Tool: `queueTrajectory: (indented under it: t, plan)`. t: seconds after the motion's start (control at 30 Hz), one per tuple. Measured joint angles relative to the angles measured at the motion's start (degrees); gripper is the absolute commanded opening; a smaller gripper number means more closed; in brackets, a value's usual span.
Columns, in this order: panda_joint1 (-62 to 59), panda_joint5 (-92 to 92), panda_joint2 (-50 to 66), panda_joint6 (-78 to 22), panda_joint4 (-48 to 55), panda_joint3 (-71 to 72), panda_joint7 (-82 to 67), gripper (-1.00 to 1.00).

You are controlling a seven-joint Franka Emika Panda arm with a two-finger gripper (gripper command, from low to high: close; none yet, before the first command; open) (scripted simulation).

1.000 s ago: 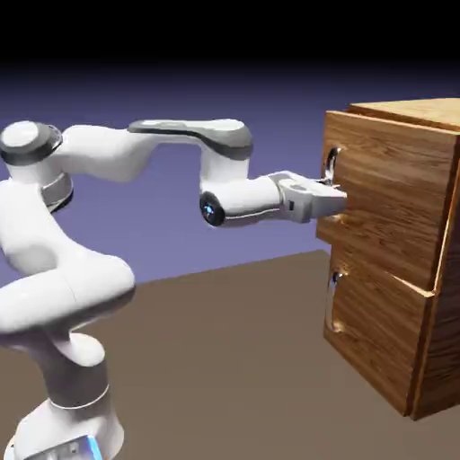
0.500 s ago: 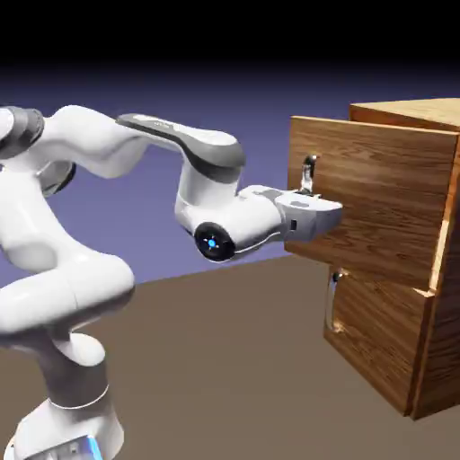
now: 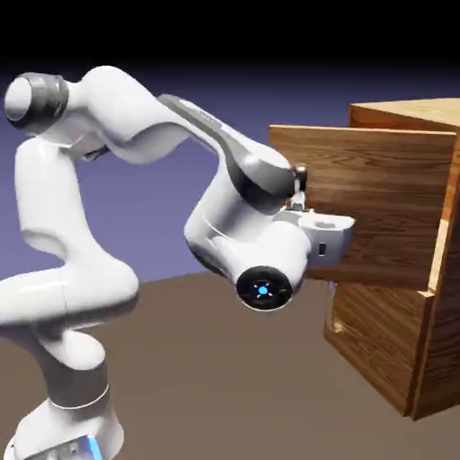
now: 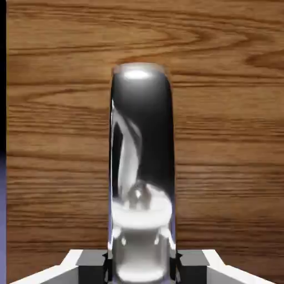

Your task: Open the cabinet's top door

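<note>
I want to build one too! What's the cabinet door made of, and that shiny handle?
The top door looks like brown wood: wavy grain lines run across it, with a dull finish. It's a rendered picture, so that's only its look. The handle looks like polished silver metal: smooth, mirror-like, with bright highlights and dark reflections. The gripper is closed on it.

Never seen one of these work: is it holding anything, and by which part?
Yes: the gripper is shut on the top door, held by its curved silver handle.
</note>
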Motion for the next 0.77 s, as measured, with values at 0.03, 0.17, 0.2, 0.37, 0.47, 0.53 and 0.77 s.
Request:
queueTrajectory:
  t: [0.03, 0.17, 0.2, 0.37, 0.47, 0.53, 0.77]
  plan:
    - [-0.96, -2.23, 2.08, -0.72, 1.56, 0.24, -0.89, -1.00]
    - [-3.95, -10.55, 10.38, -2.51, 7.96, 1.47, -3.59, -1.00]
    - [-4.48, -12.50, 12.46, -2.76, 9.58, 1.80, -4.03, -1.00]
    - [-5.85, -21.55, 22.85, -3.36, 17.78, 3.32, -4.98, -1.00]
    - [-6.09, -26.54, 29.07, -3.61, 22.84, 4.03, -4.62, -1.00]
    - [-5.15, -29.70, 33.22, -3.88, 26.32, 4.25, -4.03, -1.00]
    - [-1.90, -39.45, 47.22, -6.33, 39.35, 4.42, -0.51, 1.00]
